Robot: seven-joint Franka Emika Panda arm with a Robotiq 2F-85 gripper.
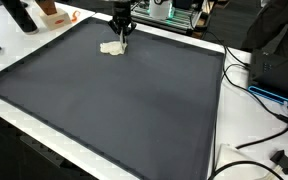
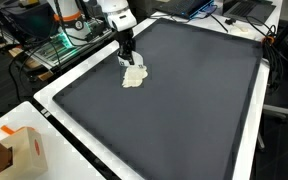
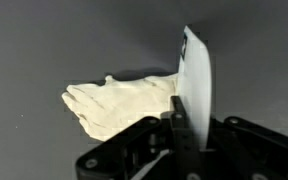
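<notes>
A cream crumpled cloth (image 1: 112,47) (image 2: 134,77) lies near the edge of a large dark grey mat (image 1: 124,110) (image 2: 189,105), on the side where the arm stands. My gripper (image 1: 121,33) (image 2: 130,61) points straight down at the cloth's edge in both exterior views. In the wrist view the cloth (image 3: 112,106) is spread on the mat to the left, while a flat white object rises upright between the jaws. The gripper (image 3: 184,122) is shut on that object, with its fingers pressed together around it.
The mat sits on a white table (image 1: 219,150). Black cables (image 1: 269,125) and a dark case (image 1: 281,62) lie past one side. A cardboard box (image 2: 22,150) stands at a table corner. Electronics racks (image 2: 49,45) stand behind the arm.
</notes>
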